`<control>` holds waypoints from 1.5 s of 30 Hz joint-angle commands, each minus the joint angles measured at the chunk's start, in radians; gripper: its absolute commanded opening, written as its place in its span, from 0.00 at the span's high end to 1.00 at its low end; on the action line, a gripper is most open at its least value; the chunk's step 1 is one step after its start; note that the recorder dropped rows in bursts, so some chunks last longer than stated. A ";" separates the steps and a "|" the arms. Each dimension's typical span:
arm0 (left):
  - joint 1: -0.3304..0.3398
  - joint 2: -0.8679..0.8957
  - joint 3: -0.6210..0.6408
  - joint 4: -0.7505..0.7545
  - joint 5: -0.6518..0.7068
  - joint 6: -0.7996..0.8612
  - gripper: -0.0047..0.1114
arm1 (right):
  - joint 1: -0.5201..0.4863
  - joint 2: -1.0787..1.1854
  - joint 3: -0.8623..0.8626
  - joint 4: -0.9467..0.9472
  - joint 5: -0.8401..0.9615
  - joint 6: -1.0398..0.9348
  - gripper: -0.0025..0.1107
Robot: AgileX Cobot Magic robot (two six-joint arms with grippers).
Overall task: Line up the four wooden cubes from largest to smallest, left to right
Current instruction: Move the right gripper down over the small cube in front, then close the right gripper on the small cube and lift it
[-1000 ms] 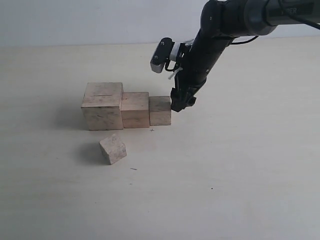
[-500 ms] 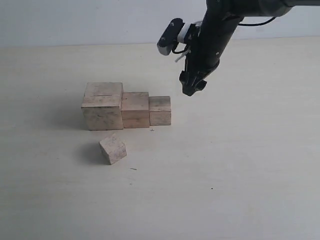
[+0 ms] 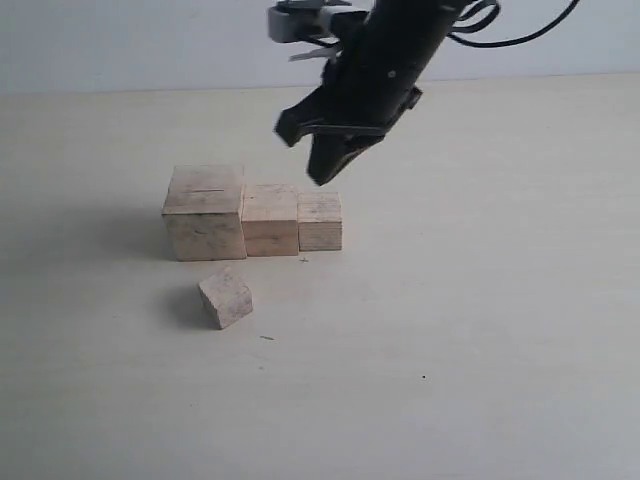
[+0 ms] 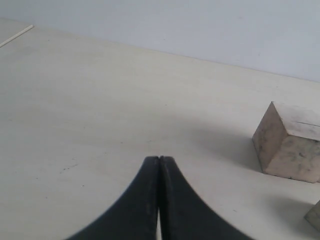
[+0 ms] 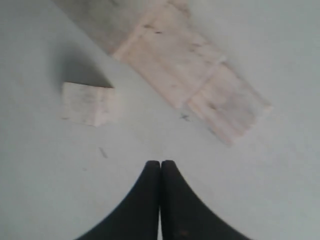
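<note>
Blocks sit on a pale table (image 3: pixel 480 300), and three of them make a tight row. The biggest cube (image 3: pixel 205 212), with a thin slit across its top, stands at the left end. The second cube (image 3: pixel 271 219) presses against its right side, and the third cube (image 3: pixel 320 221) touches that one in turn, so the sizes step down away from the biggest cube. The smallest cube (image 3: pixel 226 297) is out of the row. It lies alone in front of the biggest cube, near its front right corner, turned askew and touching nothing.

The right gripper (image 5: pixel 160 166) hangs in the air to the right of the biggest cube, above the third cube's end of the row. Its two dark fingers are pressed flat together, with nothing between them.

The left gripper (image 4: pixel 159 165) is in the air over bare table, well apart from the biggest cube. Its fingers also meet tip to tip and carry nothing.
</note>
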 commanded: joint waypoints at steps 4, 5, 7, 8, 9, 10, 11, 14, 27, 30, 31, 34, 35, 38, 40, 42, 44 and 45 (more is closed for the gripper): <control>-0.006 -0.004 0.000 0.002 -0.004 -0.002 0.96 | 0.274 0.027 -0.001 -0.218 -0.150 0.422 0.98; -0.006 -0.004 0.000 0.002 -0.004 0.000 0.96 | 0.286 0.044 -0.001 -0.218 -0.146 0.431 0.96; -0.006 -0.004 0.000 0.002 -0.004 0.000 0.96 | 0.323 0.092 -0.001 -0.200 -0.129 0.431 0.88; -0.006 -0.004 0.000 0.002 -0.004 0.000 0.96 | 0.340 0.126 -0.001 -0.176 -0.120 0.429 0.78; -0.006 -0.004 0.000 0.002 -0.004 -0.002 0.96 | 0.348 0.141 -0.001 -0.170 -0.120 0.429 0.72; -0.006 -0.004 0.000 0.002 -0.004 -0.002 0.96 | 0.362 0.162 -0.001 -0.167 -0.120 0.429 0.61; -0.006 -0.004 0.000 0.002 -0.004 -0.002 0.96 | 0.369 0.173 -0.001 -0.167 -0.120 0.429 0.51; -0.006 -0.004 0.000 0.002 -0.004 0.000 0.96 | 0.371 0.174 -0.001 -0.178 -0.122 0.463 0.35; -0.006 -0.004 0.000 0.002 -0.004 -0.003 0.96 | 0.371 0.185 -0.001 -0.330 -0.195 0.535 0.33; -0.006 -0.004 0.000 0.002 -0.004 -0.003 0.96 | 0.371 0.185 -0.001 -0.325 -0.219 0.535 0.33; -0.006 -0.004 0.000 0.002 -0.004 -0.003 0.96 | 0.371 0.185 -0.001 -0.320 -0.220 0.535 0.33; -0.006 -0.004 0.000 0.002 -0.004 -0.003 0.96 | 0.374 0.192 -0.001 -0.320 -0.220 0.535 0.33; -0.006 -0.004 0.000 0.002 -0.004 -0.003 0.96 | 0.374 0.198 -0.001 -0.320 -0.220 0.535 0.33; -0.006 -0.004 0.000 0.002 -0.004 -0.003 0.96 | 0.374 0.215 -0.001 -0.322 -0.220 0.535 0.33; -0.006 -0.004 0.000 0.002 -0.004 -0.003 0.96 | 0.374 0.223 -0.001 -0.328 -0.220 0.535 0.34; -0.006 -0.004 0.000 0.002 -0.004 -0.003 0.96 | 0.374 0.227 -0.001 -0.328 -0.220 0.535 0.35; -0.006 -0.004 0.000 0.002 -0.004 -0.003 0.96 | 0.374 0.227 -0.001 -0.328 -0.220 0.535 0.41; -0.006 -0.004 0.000 0.002 -0.004 -0.003 0.96 | 0.374 0.227 -0.001 -0.328 -0.219 0.535 0.44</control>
